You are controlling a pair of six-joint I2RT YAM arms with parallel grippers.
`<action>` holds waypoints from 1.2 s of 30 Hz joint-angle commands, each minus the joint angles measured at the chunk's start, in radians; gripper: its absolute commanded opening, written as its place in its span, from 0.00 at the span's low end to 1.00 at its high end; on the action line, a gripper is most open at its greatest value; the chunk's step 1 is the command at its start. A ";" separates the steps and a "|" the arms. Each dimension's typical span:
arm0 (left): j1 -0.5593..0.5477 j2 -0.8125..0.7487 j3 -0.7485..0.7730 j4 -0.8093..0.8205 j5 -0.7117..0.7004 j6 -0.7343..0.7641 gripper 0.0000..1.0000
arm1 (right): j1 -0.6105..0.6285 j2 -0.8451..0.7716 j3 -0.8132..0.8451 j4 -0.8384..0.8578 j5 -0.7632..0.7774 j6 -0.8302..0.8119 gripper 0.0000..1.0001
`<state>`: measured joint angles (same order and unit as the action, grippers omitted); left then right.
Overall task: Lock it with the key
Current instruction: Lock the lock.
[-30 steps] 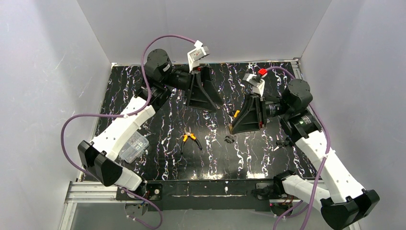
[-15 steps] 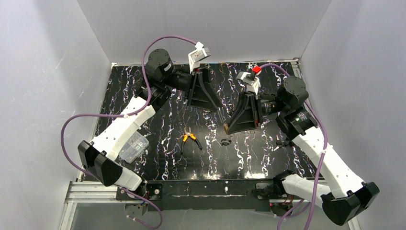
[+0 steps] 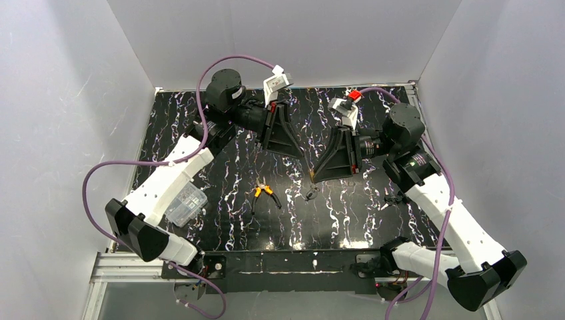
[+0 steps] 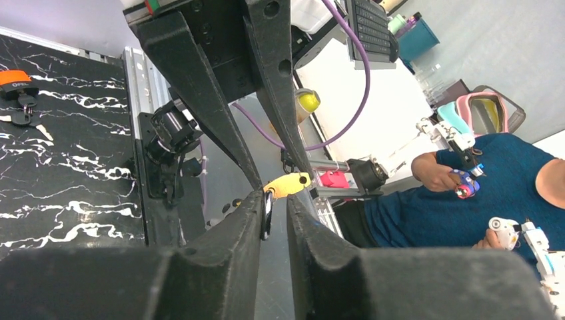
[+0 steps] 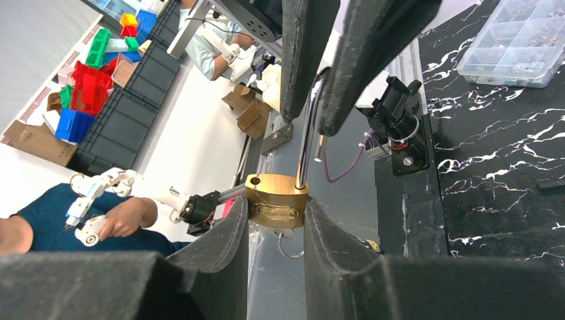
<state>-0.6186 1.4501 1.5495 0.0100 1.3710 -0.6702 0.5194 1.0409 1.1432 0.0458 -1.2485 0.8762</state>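
Tabletop [image 3: 346, 220]: dark marbled, both arms raised above its middle.
Right claw [image 5: 274, 220]: pinching the brass padlock [image 5: 276, 200] by its body, in the air over mid-tabletop.
Left claw [image 4: 274, 203]: facing it, fingers narrowed to a slit around a thin dark piece. Gripped or not, cannot tell.
Shackle [image 5: 306, 133]: points up, short leg looks free of the body. Judged not yet locked.
Key ring [image 5: 288, 245]: hangs under the padlock, so the key is likely in the keyhole.
Left to do: close shackle, turn key.

Blk marbled tabletop [image 3: 346, 207], white walls [image 3: 60, 100]
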 commanded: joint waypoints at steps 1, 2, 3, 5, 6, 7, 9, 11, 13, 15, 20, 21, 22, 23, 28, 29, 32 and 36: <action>-0.006 -0.052 0.042 -0.060 -0.008 0.043 0.12 | 0.004 -0.005 0.063 -0.045 0.017 -0.062 0.01; -0.005 -0.052 0.043 -0.068 -0.014 0.044 0.06 | 0.004 -0.004 0.069 -0.079 0.022 -0.080 0.01; -0.006 -0.049 0.047 -0.084 -0.022 0.047 0.00 | 0.004 -0.003 0.076 -0.110 0.027 -0.098 0.01; -0.005 -0.047 0.060 -0.128 -0.053 0.061 0.00 | 0.004 -0.001 0.095 -0.167 0.049 -0.144 0.01; -0.005 -0.048 0.062 -0.139 -0.072 0.064 0.00 | 0.004 0.000 0.104 -0.206 0.068 -0.174 0.03; -0.005 -0.049 0.062 -0.144 -0.093 0.065 0.00 | 0.004 0.001 0.121 -0.239 0.090 -0.201 0.12; -0.006 -0.058 0.060 -0.150 -0.151 0.057 0.00 | 0.004 -0.009 0.139 -0.286 0.158 -0.246 0.38; -0.011 -0.075 0.056 -0.150 -0.245 0.036 0.00 | 0.004 -0.032 0.140 -0.279 0.247 -0.265 0.58; -0.019 -0.096 0.041 -0.133 -0.376 -0.002 0.00 | 0.004 -0.058 0.134 -0.248 0.341 -0.266 0.70; -0.034 -0.126 0.007 -0.074 -0.491 -0.057 0.00 | 0.003 -0.076 0.125 -0.181 0.418 -0.248 0.72; -0.084 -0.194 -0.044 0.066 -0.714 -0.124 0.00 | 0.002 -0.096 0.111 0.001 0.550 -0.187 0.74; -0.091 -0.203 -0.044 0.077 -0.748 -0.126 0.00 | 0.003 -0.094 0.117 0.017 0.568 -0.184 0.74; -0.096 -0.215 -0.047 0.097 -0.777 -0.130 0.00 | 0.003 -0.093 0.122 0.034 0.586 -0.179 0.73; -0.100 -0.224 -0.049 0.115 -0.801 -0.134 0.00 | 0.002 -0.093 0.127 0.051 0.600 -0.176 0.73; -0.115 -0.256 -0.041 0.169 -0.948 -0.159 0.00 | 0.002 -0.090 0.168 0.087 0.646 -0.176 0.69; -0.118 -0.256 -0.030 0.169 -0.961 -0.165 0.00 | 0.002 -0.092 0.173 0.086 0.656 -0.179 0.68; -0.131 -0.250 0.006 0.149 -0.999 -0.170 0.00 | 0.002 -0.105 0.184 0.086 0.689 -0.188 0.67; -0.149 -0.237 0.024 0.143 -1.012 -0.170 0.00 | 0.002 -0.102 0.205 0.092 0.696 -0.188 0.64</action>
<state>-0.7476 1.2124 1.5252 0.1193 0.4249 -0.8282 0.5201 0.9523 1.2917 0.0672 -0.5933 0.6994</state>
